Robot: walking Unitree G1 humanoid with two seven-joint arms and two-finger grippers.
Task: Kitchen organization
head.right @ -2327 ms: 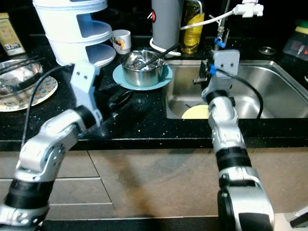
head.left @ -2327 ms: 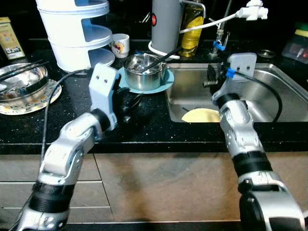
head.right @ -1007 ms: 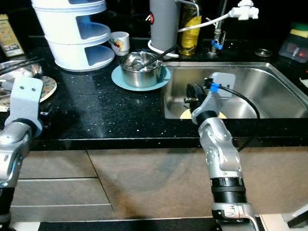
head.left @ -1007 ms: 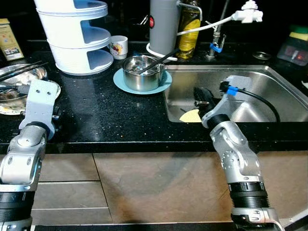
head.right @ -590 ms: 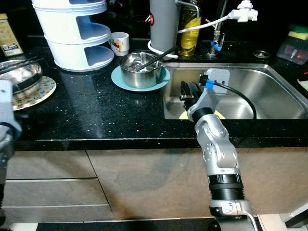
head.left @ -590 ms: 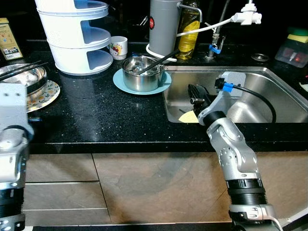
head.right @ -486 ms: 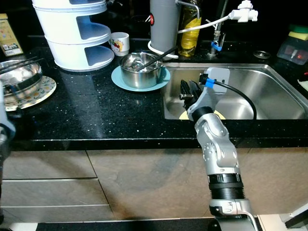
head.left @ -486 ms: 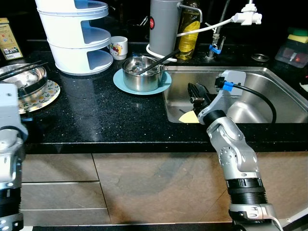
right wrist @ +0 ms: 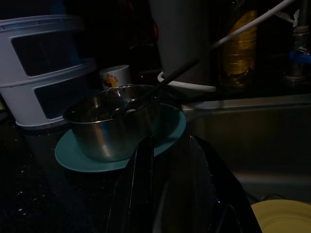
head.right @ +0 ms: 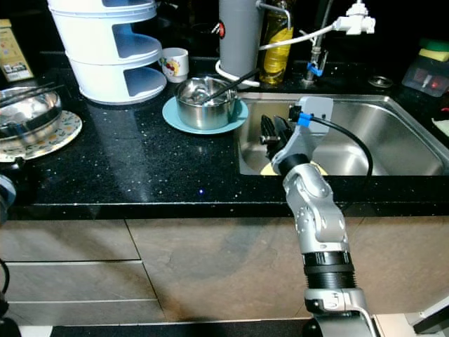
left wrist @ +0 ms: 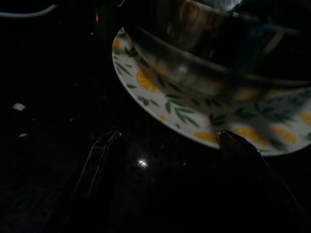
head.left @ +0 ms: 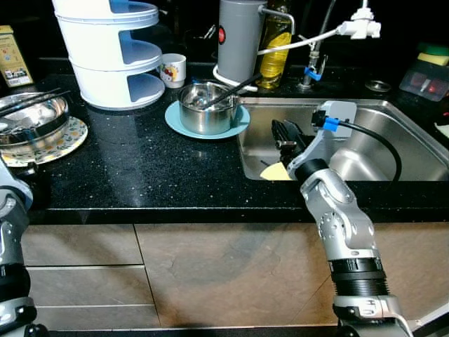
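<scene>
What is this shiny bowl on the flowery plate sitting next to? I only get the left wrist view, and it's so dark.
Observer: A white tiered rack stands behind it on the black counter.
Visitor: Where's the other arm?
Observer: The right gripper hangs over the sink's left end, near a yellow plate lying in it.
Visitor: Anything else to tidy?
Observer: A steel pot with a utensil in it sits on a teal plate beside the sink.

**Left arm drops away, right gripper stays over sink**

The left arm has pulled back from the pot to the table's 9 o'clock edge; its gripper now faces the patterned plate. The right gripper has stayed over the sink, pointing toward 10 o'clock, above the yellow plate.
</scene>
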